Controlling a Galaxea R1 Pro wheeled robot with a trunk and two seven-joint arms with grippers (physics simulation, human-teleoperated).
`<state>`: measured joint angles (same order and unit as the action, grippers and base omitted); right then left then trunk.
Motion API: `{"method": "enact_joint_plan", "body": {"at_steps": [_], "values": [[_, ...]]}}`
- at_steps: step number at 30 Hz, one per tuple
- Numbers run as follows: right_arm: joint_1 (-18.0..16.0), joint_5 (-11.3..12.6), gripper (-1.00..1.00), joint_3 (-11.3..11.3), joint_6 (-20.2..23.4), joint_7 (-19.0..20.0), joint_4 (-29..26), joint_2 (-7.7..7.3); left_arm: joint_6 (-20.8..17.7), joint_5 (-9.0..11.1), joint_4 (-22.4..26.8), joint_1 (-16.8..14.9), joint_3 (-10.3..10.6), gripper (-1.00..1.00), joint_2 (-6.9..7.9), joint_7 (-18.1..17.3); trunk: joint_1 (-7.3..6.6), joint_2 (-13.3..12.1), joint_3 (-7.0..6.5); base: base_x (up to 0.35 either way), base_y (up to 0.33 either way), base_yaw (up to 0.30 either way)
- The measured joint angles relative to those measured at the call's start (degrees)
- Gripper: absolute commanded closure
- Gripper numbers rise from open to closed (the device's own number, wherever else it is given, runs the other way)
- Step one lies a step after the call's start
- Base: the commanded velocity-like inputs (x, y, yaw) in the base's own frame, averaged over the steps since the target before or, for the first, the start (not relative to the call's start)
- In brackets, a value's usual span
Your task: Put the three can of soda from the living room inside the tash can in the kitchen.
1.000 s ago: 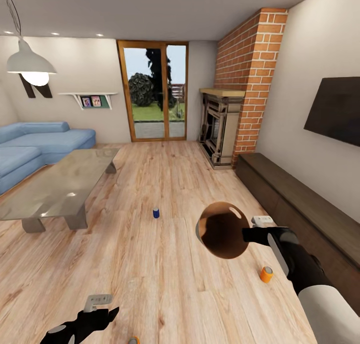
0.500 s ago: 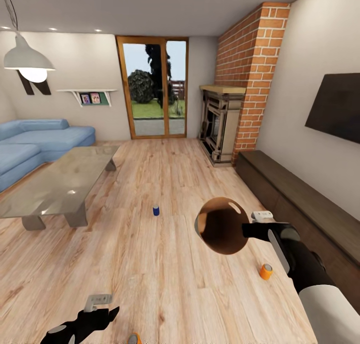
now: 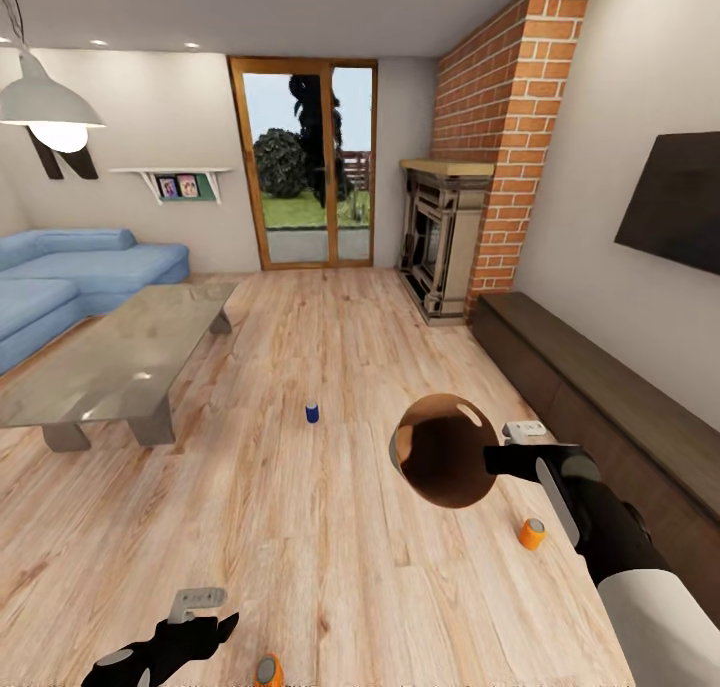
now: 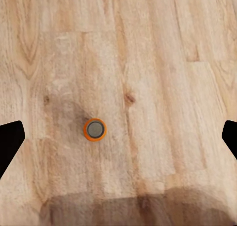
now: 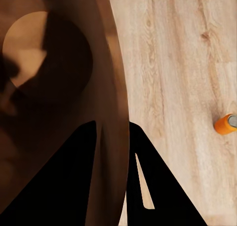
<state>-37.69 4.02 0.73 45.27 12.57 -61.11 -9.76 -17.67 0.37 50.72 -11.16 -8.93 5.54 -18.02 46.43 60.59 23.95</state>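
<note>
Your right gripper (image 3: 492, 461) holds the bin (image 3: 440, 452) by its rim; your left gripper (image 3: 205, 612) hangs open over a can.

In the right wrist view, your right fingers (image 5: 74, 176) are pinched on the bin wall (image 5: 106, 88), one inside and one outside, with the coppery inside facing the head camera. That arm (image 3: 590, 517) reaches forward from the shoulder, forearm level, carrying the bin clear of the floor (image 3: 330, 527). An orange can (image 3: 532, 533) stands on the floor just below and beside this gripper, toward the dark cabinet (image 3: 600, 397). Your left gripper is held low and points down, jaws spread wide with nothing between them; a second orange can (image 4: 94, 130) stands upright on the floor beneath it, between the fingertips in the wrist view. The blue can (image 3: 312, 412) stands well ahead of both grippers, nearer the coffee table (image 3: 110, 362).
</note>
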Motion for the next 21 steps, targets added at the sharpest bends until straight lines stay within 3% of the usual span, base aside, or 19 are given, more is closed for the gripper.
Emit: {"method": "enact_joint_plan", "body": {"at_steps": [21], "values": [[-0.2, -0.2, 1.0, 0.31, 0.04, -0.01, -0.35, -0.03, 0.01, 0.07, 0.0, -0.02, -0.04, -1.0, 0.0, -0.03, 4.61, 8.42, 5.67, 0.0, 0.0, 0.0]]}}
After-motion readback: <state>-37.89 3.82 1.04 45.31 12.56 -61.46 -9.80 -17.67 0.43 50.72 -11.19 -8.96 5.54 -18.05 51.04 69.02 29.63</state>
